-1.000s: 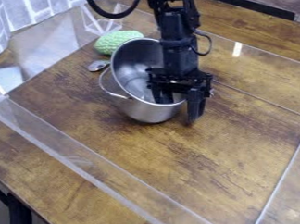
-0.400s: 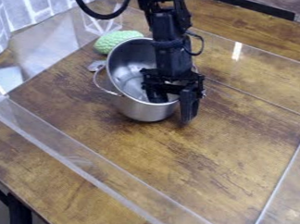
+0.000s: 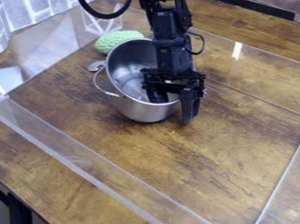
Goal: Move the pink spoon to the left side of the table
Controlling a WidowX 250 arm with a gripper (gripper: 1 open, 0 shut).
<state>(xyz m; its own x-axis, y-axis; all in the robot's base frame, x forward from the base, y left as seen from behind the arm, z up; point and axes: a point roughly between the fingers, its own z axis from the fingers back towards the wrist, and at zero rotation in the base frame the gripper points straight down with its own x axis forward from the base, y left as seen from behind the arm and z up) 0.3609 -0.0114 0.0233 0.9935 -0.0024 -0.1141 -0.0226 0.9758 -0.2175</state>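
A small grey rounded piece [image 3: 99, 65] lies on the table [image 3: 176, 170] between the green knitted lump and the steel pot [image 3: 135, 86]. It looks like the pink spoon's bowl; its handle is too small to make out. My gripper [image 3: 173, 98] hangs at the pot's right rim, pointing down. Its jaws stand apart, one finger [image 3: 154, 86] over the pot's inside and the other finger [image 3: 190, 106] outside the wall. The pot's wall is between them.
A green knitted lump [image 3: 116, 39] lies behind the pot at the back left. Clear plastic strips [image 3: 77, 158] cross the dark wooden top near the front and left edges. The table's front edge drops off at the lower left.
My gripper has shifted slightly left with the pot over the last second, then held still. The lump and the grey piece have not moved.
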